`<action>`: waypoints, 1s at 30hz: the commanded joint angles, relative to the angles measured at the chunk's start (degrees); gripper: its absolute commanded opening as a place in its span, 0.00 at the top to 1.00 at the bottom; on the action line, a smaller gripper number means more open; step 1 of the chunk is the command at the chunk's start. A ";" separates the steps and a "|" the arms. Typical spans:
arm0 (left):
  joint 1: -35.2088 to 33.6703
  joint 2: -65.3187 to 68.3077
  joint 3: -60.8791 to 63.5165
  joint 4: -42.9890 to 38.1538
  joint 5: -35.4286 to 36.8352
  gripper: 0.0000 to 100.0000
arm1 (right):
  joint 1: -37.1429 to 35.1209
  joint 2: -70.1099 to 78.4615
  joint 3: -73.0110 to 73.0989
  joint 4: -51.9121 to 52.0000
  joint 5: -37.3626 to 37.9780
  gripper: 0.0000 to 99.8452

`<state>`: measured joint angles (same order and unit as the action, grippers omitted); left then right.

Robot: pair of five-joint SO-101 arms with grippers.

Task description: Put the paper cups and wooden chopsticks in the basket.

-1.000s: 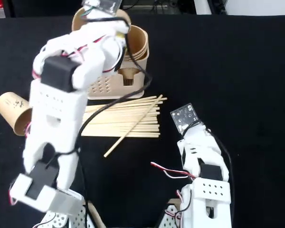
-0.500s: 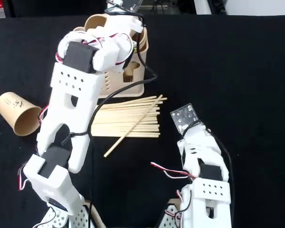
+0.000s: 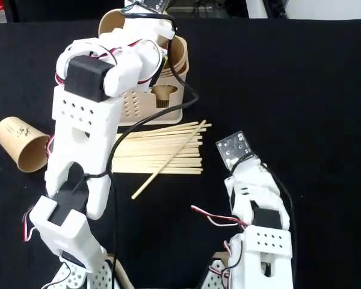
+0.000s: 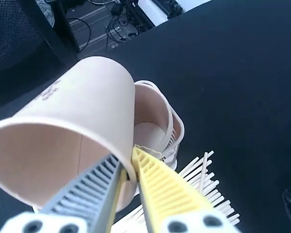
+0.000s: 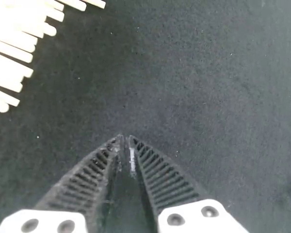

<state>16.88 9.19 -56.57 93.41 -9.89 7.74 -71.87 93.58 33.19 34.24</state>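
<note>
Nearest, the right gripper [image 5: 124, 141] hangs low over the black table [image 3: 301, 90]. Its ribbed fingers are pressed together with nothing between them, near the right ends of the pale wooden chopsticks [image 3: 159, 155]. The chopsticks lie in a flat bundle at mid-table, with one stick crossing them diagonally. To the left, well apart from the bundle, a brown paper cup [image 3: 19, 144] lies on its side. Just beyond the bundle stands the beige perforated plastic basket [image 3: 145, 107], with a stack of nested paper cups [image 3: 177, 53] in its right part. Above the basket's far left part, the left gripper [image 4: 128, 156] pinches the rim of a tilted tan paper cup [image 4: 72, 116], one finger inside the mouth and one outside.
</note>
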 commanded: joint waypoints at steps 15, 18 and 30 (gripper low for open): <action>-0.22 3.34 1.80 5.80 -24.62 0.97 | -0.53 -0.66 -0.31 -1.14 0.35 0.99; -0.22 4.04 -0.75 7.38 -28.92 0.97 | -0.53 -0.66 -0.31 -1.14 0.35 0.99; -3.30 4.66 -1.98 7.21 -32.53 0.82 | -0.53 -0.66 -0.31 -1.14 0.35 0.99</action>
<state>16.00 14.20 -55.96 100.44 -43.21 7.74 -71.87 93.58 33.19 34.24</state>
